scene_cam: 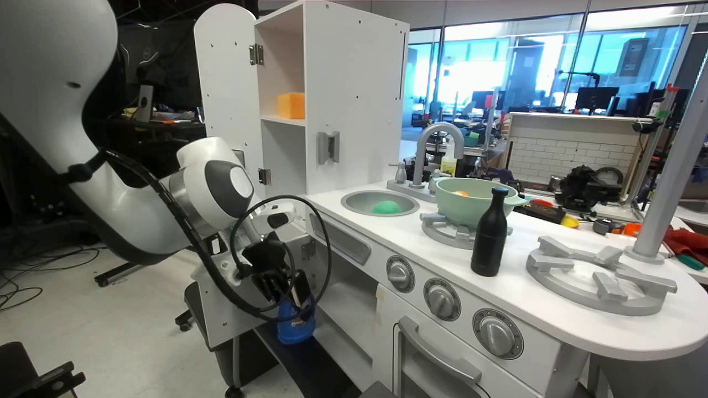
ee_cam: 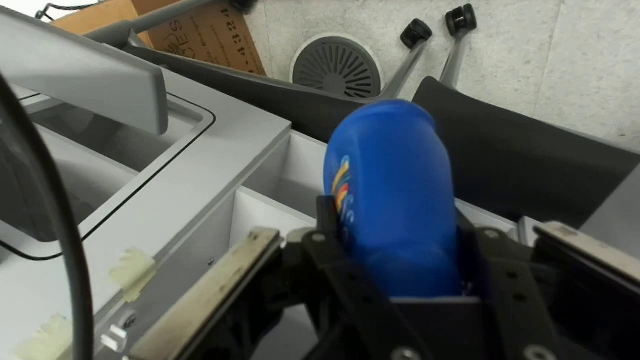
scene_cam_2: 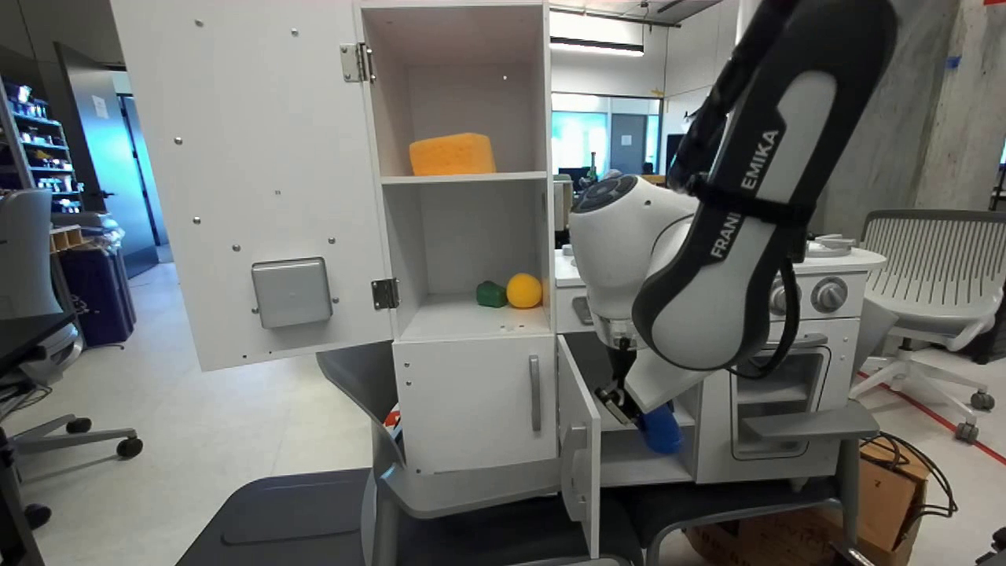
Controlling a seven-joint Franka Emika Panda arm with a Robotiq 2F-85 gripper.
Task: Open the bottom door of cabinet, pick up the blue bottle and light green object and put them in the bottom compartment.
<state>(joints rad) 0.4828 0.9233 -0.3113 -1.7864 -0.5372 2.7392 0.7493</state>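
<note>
My gripper (ee_cam: 395, 222) is shut on the blue bottle (ee_cam: 392, 160), with a finger along each side of it. In both exterior views the bottle (scene_cam: 296, 330) (scene_cam_2: 662, 431) hangs tilted in front of the open bottom compartment (scene_cam: 345, 301) (scene_cam_2: 640, 465), apart from its shelf. The fingertips are partly hidden in the exterior views. The bottom door (scene_cam_2: 580, 448) stands swung open beside the gripper. A green rounded object (scene_cam: 386, 207) lies in the sink. A light green bowl (scene_cam: 464, 200) sits on a burner; I cannot tell which is the light green object.
A dark bottle (scene_cam: 490, 235) stands on the counter. The oven handle (scene_cam: 437, 354) sticks out beside the compartment. Dark chair seats (scene_cam_2: 503, 527) lie below and in front. A tall cabinet door (scene_cam_2: 259, 181) is open, with an orange sponge (scene_cam_2: 453, 155) inside.
</note>
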